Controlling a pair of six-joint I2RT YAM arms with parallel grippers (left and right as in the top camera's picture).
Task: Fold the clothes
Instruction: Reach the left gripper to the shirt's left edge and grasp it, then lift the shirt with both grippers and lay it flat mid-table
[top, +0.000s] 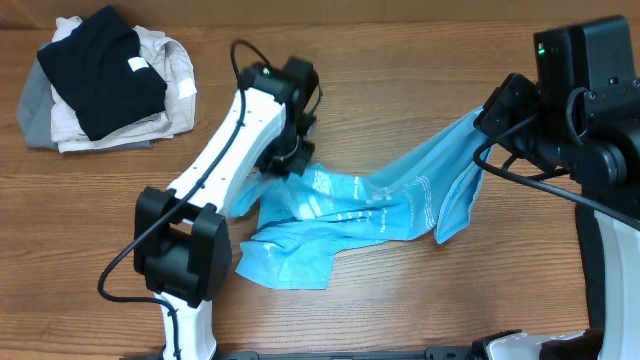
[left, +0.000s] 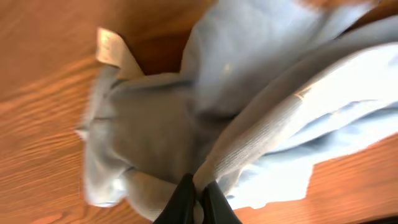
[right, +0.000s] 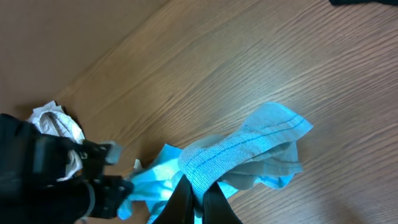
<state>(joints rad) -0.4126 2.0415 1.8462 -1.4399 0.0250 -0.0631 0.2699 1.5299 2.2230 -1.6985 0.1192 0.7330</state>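
Obs., one moment, three views.

Light blue T-shirt (top: 350, 210): crumpled and drawn out in a long band across the wooden table (top: 420, 50). Its lower-left part lies bunched flat on the wood. Its right end climbs off the surface toward your right arm. White printed lettering (top: 425, 195) shows along the middle of the band.

Left gripper (top: 285, 160): sits at the T-shirt's upper-left end, holding the fabric up off the table. In your left wrist view the two dark fingers (left: 183, 202) stand together, pinched on a ribbed edge of the blue cloth. A small white tag (left: 111, 46) sticks out at the far side of the bunched fabric. That view is motion-blurred, so finer detail cannot be read.

Right gripper (top: 490, 115): at the T-shirt's upper-right end. In your right wrist view its fingers (right: 214, 202) are closed tight on a stitched, ribbed hem, and a loose flap of blue cloth hangs just past them above the wood.

The T-shirt sags between your two grips rather than hanging taut.

Black shirt (top: 100, 65): well apart from the T-shirt, up and to its left, lying on top of a heap of pale garments (top: 165, 90) with a grey garment (top: 35, 110) at the heap's outer edge. Neither gripper touches that heap.
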